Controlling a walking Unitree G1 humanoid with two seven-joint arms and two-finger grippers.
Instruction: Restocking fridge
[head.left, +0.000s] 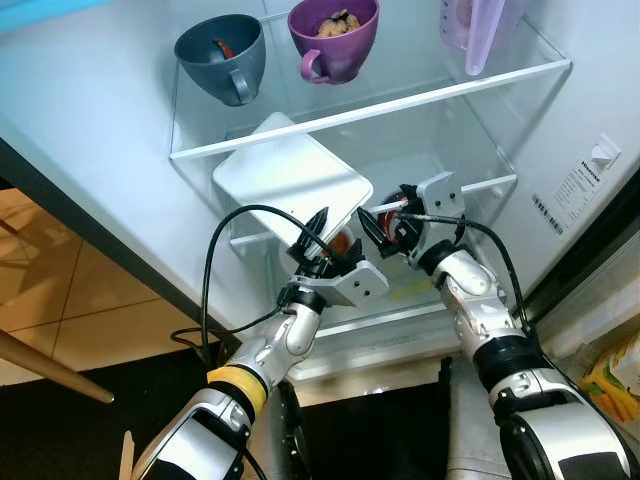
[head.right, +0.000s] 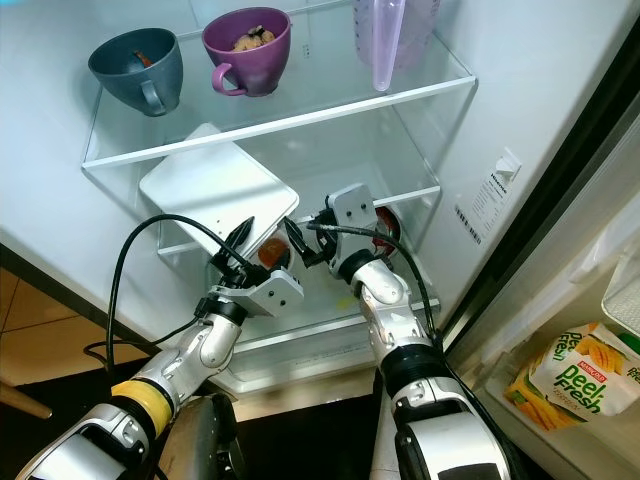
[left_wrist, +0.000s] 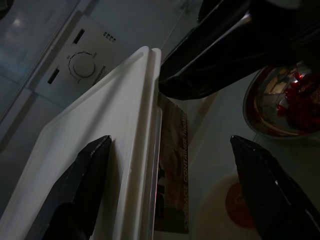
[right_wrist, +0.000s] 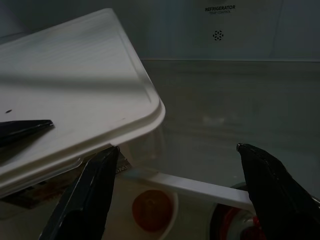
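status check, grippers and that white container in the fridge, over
Left gripper open, straddling white lidded container's near corner. Right gripper open beside it. Metal bowl of red bits close behind.

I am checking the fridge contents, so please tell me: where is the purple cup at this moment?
In the head views, the purple cup stands on the upper glass shelf, just right of the grey-blue cup and left of the clear jug.

Matt white plastic lid (head.left: 290, 185) on a storage container; clear glass shelf (head.left: 380, 110) edged in white; glossy ceramic-looking mugs, grey (head.left: 222, 55) and purple (head.left: 333, 35); a shiny bowl (left_wrist: 282, 100), possibly metal.
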